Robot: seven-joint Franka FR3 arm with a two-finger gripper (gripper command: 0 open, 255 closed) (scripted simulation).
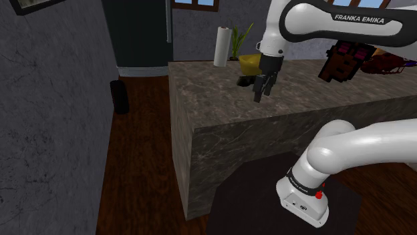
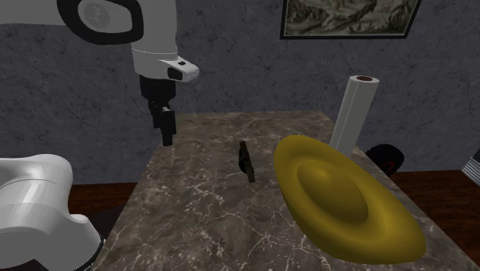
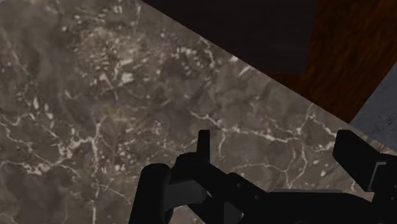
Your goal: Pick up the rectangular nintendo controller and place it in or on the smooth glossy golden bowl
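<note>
Tool above counter (edge near)

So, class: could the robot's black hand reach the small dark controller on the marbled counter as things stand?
Probably yes: the black hand hangs above the bare marbled counter, with nothing between it and the small dark rectangular controller; the glossy golden bowl lies beyond it.

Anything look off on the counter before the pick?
One thing: the dark controller stands up on a thin edge on the marble counter instead of lying flat, next to the golden bowl. The paper towel roll behind the bowl is upright. Nothing looks spilled or broken.
</note>
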